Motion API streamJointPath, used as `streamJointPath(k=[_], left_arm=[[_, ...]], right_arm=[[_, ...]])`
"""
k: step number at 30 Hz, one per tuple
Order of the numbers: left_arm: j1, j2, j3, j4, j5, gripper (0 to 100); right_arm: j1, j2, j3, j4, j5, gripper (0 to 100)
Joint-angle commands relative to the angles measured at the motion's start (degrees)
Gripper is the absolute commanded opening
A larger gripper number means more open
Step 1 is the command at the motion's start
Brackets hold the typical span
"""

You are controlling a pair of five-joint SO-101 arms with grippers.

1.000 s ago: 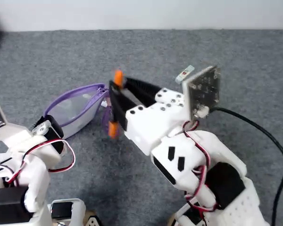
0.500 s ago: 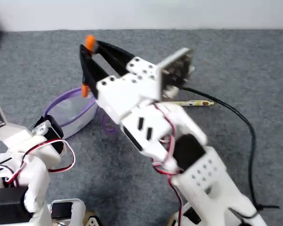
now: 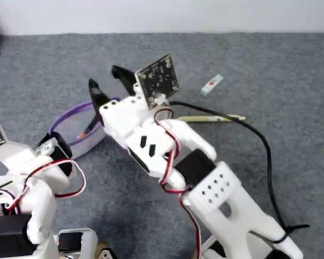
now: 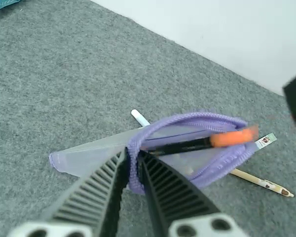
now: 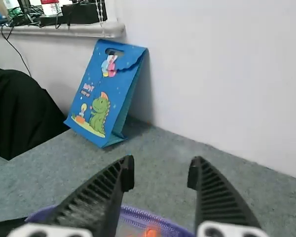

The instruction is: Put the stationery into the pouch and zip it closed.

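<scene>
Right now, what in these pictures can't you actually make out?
High view: the right arm covers one end of the pouch, hiding that end.
High view: the small rectangular item is too small to identify.
Left wrist view: most of the white pen lies behind the pouch.
Right wrist view: the orange-capped marker is cut off at the picture's edge.
</scene>
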Motion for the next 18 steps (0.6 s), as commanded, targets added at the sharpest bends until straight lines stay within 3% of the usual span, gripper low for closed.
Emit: streamJointPath(k=[1, 9, 18], left_arm=[[0.18, 1.67, 1.27, 1.41, 0.26, 1], [-2.29, 1.58, 0.31, 7.12, 0.44, 1], [-13.19, 1.58, -3.82, 7.38, -5.01, 1]], right_arm=[[2.51, -4.09, -0.62, 0.57, 0.44, 14.4], [15.78, 2.59, -0.62, 5.14, 0.18, 8.4], [17.63, 24.84, -9.41, 13.76, 0.62, 8.4]])
